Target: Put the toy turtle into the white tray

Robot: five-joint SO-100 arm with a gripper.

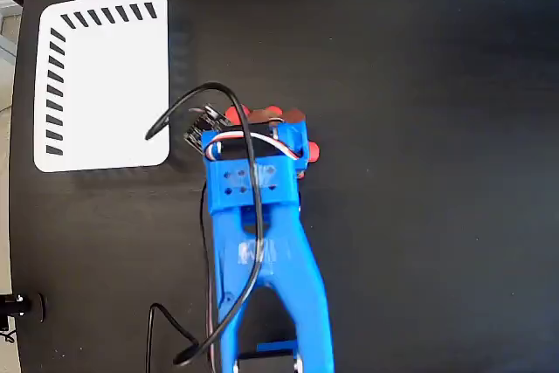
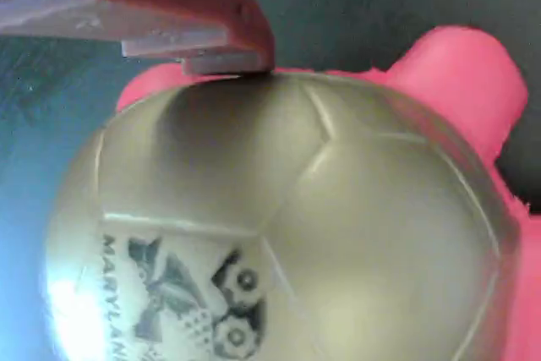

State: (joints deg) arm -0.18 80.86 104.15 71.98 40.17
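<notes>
Here the black table [image 1: 419,128] fills the fixed view, and the blue arm [image 1: 262,251] reaches up from the bottom edge toward the middle, its wrist block bent down over the surface with a black cable [image 1: 229,93] looping off its top. The white tray [image 1: 105,80] lies flat near the upper left corner, well apart from the arm's tip, with black slanted slots along its top and left edges. The toy turtle [image 2: 279,226] sits on the table under the arm's tip; in the fixed view only red bits [image 1: 310,152] of it peek out around the blue block. In the wrist view its gold-grey shell, with a dark printed mark, fills the picture, pink-red parts showing behind. One red finger [image 2: 169,6] of the gripper [image 1: 262,128] touches the shell's upper edge; the other finger is out of sight, so whether the fingers pinch the turtle cannot be told.
</notes>
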